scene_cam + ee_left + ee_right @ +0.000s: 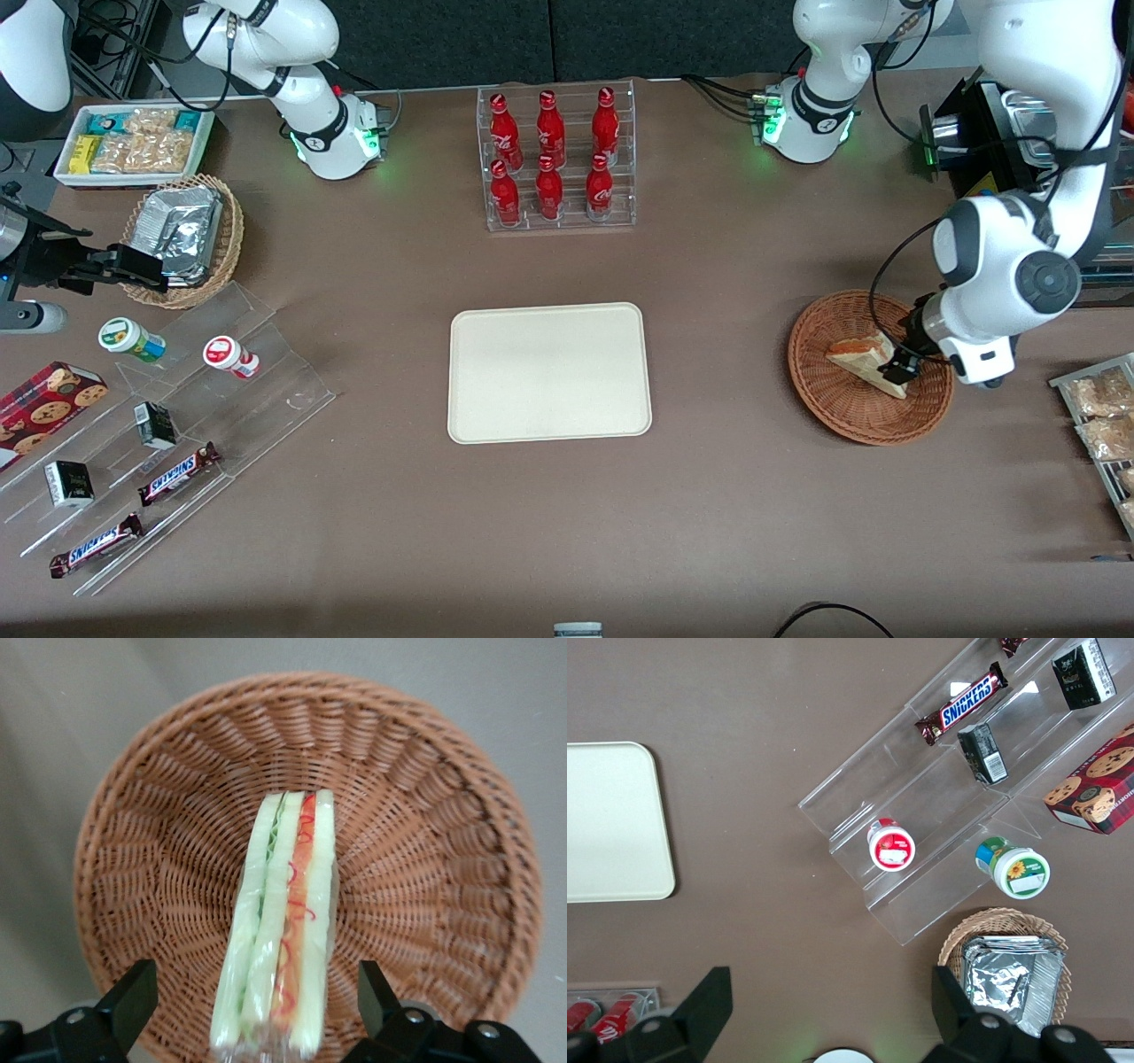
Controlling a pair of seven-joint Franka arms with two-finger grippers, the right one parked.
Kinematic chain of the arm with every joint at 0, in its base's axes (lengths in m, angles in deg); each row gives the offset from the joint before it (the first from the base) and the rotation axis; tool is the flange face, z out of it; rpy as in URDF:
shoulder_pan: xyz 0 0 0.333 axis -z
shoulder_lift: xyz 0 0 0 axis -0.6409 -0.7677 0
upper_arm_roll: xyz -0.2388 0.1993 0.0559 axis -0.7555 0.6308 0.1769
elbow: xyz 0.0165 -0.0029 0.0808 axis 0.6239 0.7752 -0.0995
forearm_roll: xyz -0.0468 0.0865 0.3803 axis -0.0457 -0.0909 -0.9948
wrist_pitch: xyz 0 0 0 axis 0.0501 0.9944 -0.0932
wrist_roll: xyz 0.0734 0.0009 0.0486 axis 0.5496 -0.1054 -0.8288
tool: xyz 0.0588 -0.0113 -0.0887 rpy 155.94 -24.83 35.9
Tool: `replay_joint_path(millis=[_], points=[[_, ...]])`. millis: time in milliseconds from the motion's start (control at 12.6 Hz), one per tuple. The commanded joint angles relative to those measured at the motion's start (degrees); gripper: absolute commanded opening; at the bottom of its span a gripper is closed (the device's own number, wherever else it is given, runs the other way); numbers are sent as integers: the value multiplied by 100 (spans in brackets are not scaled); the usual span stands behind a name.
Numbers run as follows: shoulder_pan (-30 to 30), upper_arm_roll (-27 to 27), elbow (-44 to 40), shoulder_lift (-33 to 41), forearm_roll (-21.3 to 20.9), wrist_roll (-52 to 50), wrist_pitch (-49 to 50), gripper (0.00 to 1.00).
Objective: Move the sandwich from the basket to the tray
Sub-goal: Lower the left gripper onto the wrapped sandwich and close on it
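While the tray (549,372) lies bare at mid-table in the front view, the gripper (902,365) hangs over the basket (842,408) holding the sandwich (858,353). Left wrist view: open fingers (133,997) straddle the sandwich (283,921) without touching it, above the basket (159,859).

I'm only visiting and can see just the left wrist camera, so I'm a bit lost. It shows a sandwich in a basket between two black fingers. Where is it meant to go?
Observer: Onto a cream tray lying flat mid-table, toward the parked arm's end from the basket.
Operator: How does the claw look from outside?
Observer: From the front, the open gripper sits above the basket, at one end of the sandwich.
Operator: Anything else near that tray?
Observer: A clear rack of six red bottles stands farther from the front camera than the tray.
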Motion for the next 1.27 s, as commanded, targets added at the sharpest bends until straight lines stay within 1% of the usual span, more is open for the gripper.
replay_joint_path(millis=[0,79,158,238,317,396,554,634,792,1030,1188], points=[[-16,-27,-40,-377,-106,-141,-200,100],[-16,-27,-31,-448,-106,-141,-200,100],[-16,-19,-31,-501,-115,-141,-209,92],[-16,-19,-31,-493,-115,-141,-209,35],[-7,-27,-40,-475,-115,-141,-183,8],[-16,-27,-66,-440,-115,-150,-139,0],[10,-36,-250,-265,-106,-97,193,0],[63,-54,-503,-195,-98,-62,630,0],[238,-194,-1293,-211,-71,-88,1667,0],[712,-483,-2121,-194,8,-158,2575,0],[1107,-817,-2342,-220,8,-158,2727,0]])
